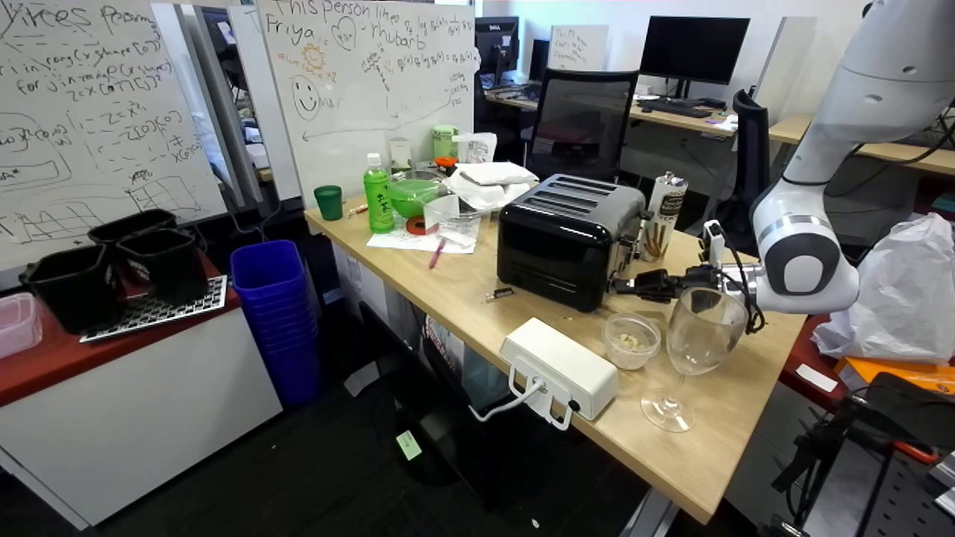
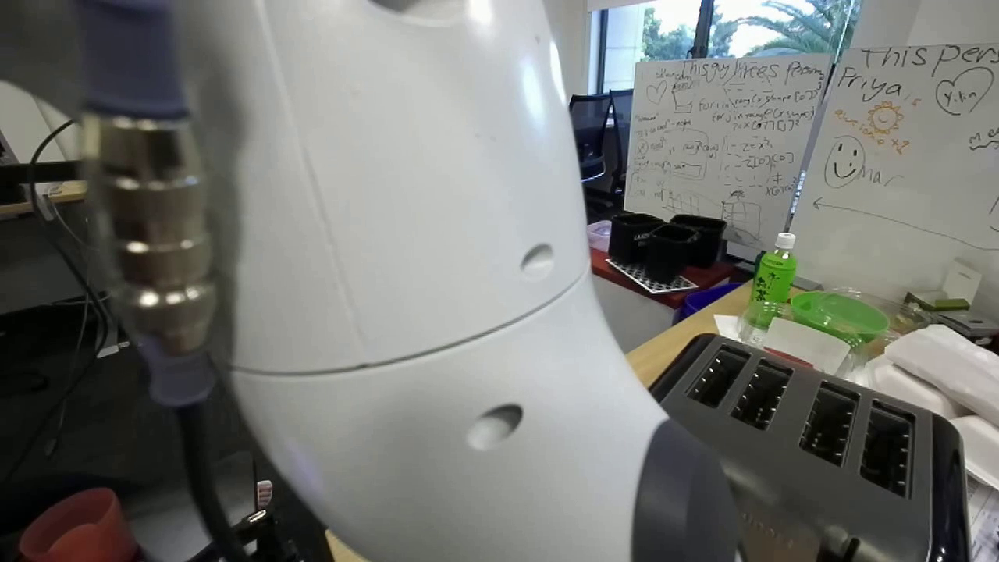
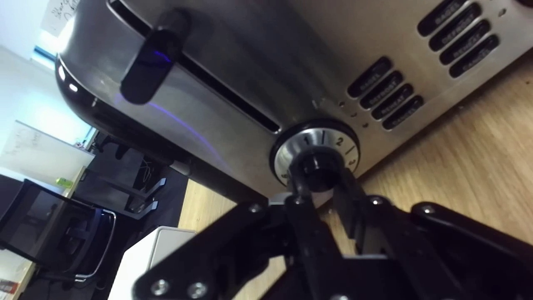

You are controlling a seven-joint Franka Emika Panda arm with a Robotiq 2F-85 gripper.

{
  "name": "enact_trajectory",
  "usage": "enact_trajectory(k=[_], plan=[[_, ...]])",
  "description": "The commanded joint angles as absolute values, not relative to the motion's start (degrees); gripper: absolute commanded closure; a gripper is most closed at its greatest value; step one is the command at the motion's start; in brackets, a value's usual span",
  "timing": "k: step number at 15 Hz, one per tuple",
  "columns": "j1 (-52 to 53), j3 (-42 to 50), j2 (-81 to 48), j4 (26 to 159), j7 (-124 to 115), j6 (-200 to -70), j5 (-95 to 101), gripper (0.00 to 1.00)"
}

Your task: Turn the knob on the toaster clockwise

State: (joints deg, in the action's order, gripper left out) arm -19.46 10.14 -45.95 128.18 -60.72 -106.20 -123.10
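Toaster (image 1: 548, 257): stands upright on the wooden table (image 1: 456, 289) in both exterior views, its four-slot top facing up; your wrist view shows the control side, with lever (image 3: 145, 71), buttons (image 3: 385, 93) and numbered knob (image 3: 317, 157).
Gripper (image 3: 323, 183): you have its two fingers (image 3: 306, 221) drawn in close on the knob, one at each side, clasping it.
Table edge: a white box (image 1: 563, 362) sits near a clear tub (image 1: 627, 362) of pale bits (image 1: 630, 341) and an upright wine glass (image 1: 695, 347).
Green group: you find a cup (image 1: 328, 203), a bottle (image 1: 379, 200) and a bowl (image 1: 412, 198) before a written-on whiteboard (image 1: 373, 97); a purple pen (image 1: 437, 253) lies near them.
Canister (image 1: 664, 209): upright, near the toaster's control side.
Floor (image 1: 321, 470): stacked blue bins (image 1: 272, 321) stand beside a red-topped cabinet (image 1: 164, 395) bearing black containers (image 1: 71, 291).
Room beyond: a mesh chair (image 1: 582, 123) and a monitor (image 1: 695, 48); in an exterior view, past your arm (image 2: 406, 257), a window (image 2: 745, 35) with palm fronds (image 2: 808, 23) outside.
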Motion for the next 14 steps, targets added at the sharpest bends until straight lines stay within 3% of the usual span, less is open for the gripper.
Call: enact_trajectory(k=[1,14], plan=[[-21.99,9.26,-46.55,126.92,-67.32,-102.49,-123.86,0.95],[-21.54,9.59,-47.16,126.63,-79.51,-102.44,-124.30,0.95]])
